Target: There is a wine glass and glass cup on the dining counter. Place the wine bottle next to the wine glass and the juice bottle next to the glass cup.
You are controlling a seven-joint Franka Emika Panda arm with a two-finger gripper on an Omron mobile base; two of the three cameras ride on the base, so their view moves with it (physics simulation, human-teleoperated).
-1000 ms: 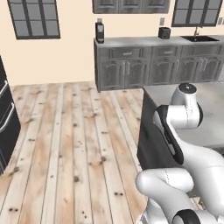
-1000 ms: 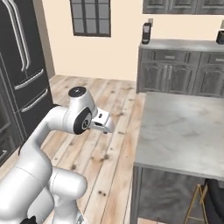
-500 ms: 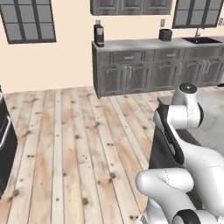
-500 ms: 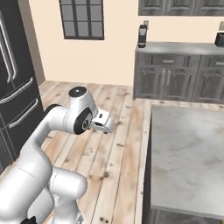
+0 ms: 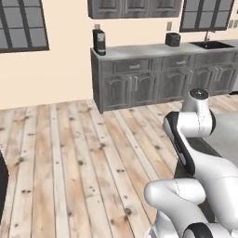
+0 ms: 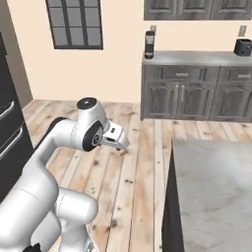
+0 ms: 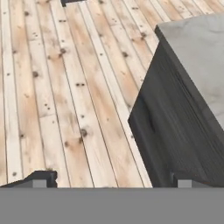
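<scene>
My gripper (image 6: 121, 144) hangs in front of the arm, above the wooden floor and left of the dining counter's near corner. In the hand view its two dark fingertips (image 7: 42, 179) stand far apart with nothing between them, so it is open. The dining counter (image 6: 211, 187) shows as a grey-white marble top over a dark side panel; its corner also appears at the right of the left base view (image 5: 228, 134) and in the hand view (image 7: 197, 48). The wine glass, glass cup, wine bottle and juice bottle are out of view.
Grey cabinets under a marble counter (image 6: 197, 93) line the back wall, carrying a dark coffee machine (image 6: 149, 44), a toaster (image 6: 242, 47) and a sink (image 5: 214, 45). A black fridge (image 6: 10, 133) stands at the left. Open plank floor (image 5: 69, 162) lies between.
The whole picture has shifted, so the base has driven: the fridge slid off to the left and the back cabinets came closer. The arm's pose is the same and the gripper stays open.
</scene>
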